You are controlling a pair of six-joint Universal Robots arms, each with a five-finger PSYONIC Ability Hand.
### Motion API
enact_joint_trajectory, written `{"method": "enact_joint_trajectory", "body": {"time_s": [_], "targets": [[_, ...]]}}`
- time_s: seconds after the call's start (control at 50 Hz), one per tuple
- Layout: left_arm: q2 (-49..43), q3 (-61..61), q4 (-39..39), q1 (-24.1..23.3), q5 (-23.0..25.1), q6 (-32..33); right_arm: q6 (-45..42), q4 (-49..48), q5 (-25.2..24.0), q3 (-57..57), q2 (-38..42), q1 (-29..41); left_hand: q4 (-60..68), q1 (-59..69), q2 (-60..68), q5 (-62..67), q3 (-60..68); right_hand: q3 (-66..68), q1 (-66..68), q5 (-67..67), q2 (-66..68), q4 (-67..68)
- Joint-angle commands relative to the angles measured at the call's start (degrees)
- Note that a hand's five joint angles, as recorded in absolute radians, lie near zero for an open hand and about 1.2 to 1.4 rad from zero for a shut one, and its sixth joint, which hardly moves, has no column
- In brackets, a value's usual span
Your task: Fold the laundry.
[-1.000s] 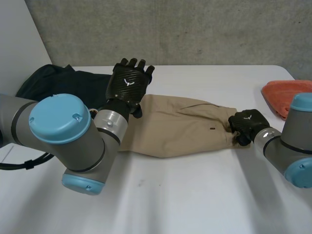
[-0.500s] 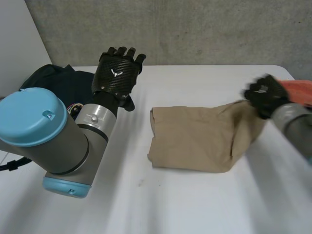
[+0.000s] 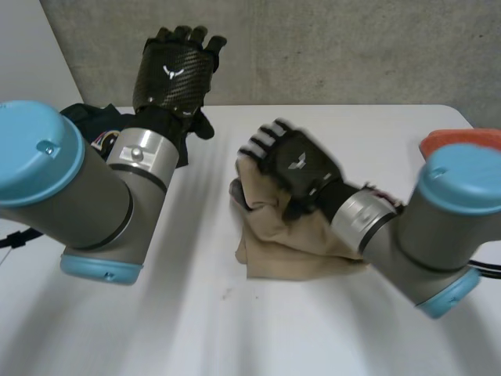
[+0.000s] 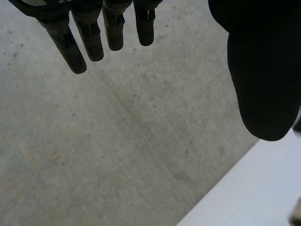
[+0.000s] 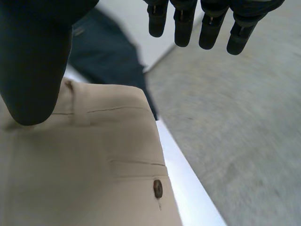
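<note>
Both hands I see spread straight, holding nothing. My left hand point(image 3: 174, 74) is raised over the far side of the white table point(image 3: 235, 329); my right hand point(image 3: 301, 164) is over the folded tan trousers point(image 3: 290, 254) lying mid-table.

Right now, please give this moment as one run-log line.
left hand: open, raised, empty | right hand: open, above tan trousers | tan trousers: doubled over, on white table
</note>
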Motion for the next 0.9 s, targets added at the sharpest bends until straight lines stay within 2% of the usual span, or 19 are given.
{"method": "enact_joint_trajectory", "body": {"time_s": [0.02,0.06,0.14,0.24,0.42,0.54,0.68,0.84,0.9], "targets": [[-9.82,11.07,-4.52,-3.42,0.62,-2.49,21.81,9.07,4.98,-1.44,-6.04,-9.0,-1.7,-1.57,-1.98,-2.77,-2.27,-1.9,-2.81,-2.72,-2.21,-2.04],[-13.07,14.23,-7.24,-4.91,1.49,-2.93,20.93,13.37,6.47,-3.72,-5.17,-11.46,-1.7,-1.57,-1.98,-2.77,-2.27,-1.9,-2.81,-2.72,-2.21,-2.04],[-22.2,23.62,-16.45,-7.81,4.22,-4.33,19.08,18.84,7.79,-8.99,-0.26,-12.0,-1.7,-1.57,-1.98,-2.77,-2.27,-1.9,-2.81,-2.72,-2.21,-2.04],[-27.76,28.83,-22.89,-8.26,3.43,-5.83,17.24,23.85,6.65,-14.8,6.07,-12.0,-1.15,-1.02,-1.43,-2.22,-1.72,-1.9,-2.81,-2.72,-2.21,-2.04],[-31.28,27.26,-29.66,-8.87,-8.77,-5.31,12.85,28.86,1.82,-20.34,17.41,-12.0,-1.48,-1.35,-1.76,-2.56,-2.06,-1.9,-2.81,-2.72,-2.21,-2.04],[-31.02,25.06,-30.98,-8.96,-8.96,-4.96,7.4,29.04,4.18,-21.57,21.28,-11.92,-1.65,-1.52,-1.93,-2.73,-2.23,-1.9,-2.81,-2.72,-2.21,-2.04],[-31.1,24.97,-33.97,-8.79,-8.79,-2.06,1.78,29.22,9.72,-22.1,20.68,-11.83,-1.49,-1.35,-1.77,-2.56,-2.06,-1.9,-2.81,-2.72,-2.21,-2.04],[-29.53,25.4,-33.53,-9.84,-7.21,-1.44,0.62,28.78,10.17,-20.52,13.91,-11.39,-1.65,-1.52,-1.93,-2.73,-2.22,-1.9,-2.81,-2.72,-2.21,-2.04],[-24.96,25.93,-32.39,-9.84,-5.01,-1.61,0.54,27.47,10.52,-17.55,10.58,-10.51,-1.7,-1.57,-1.98,-2.77,-2.27,-1.9,-2.81,-2.72,-2.21,-2.04]]}}
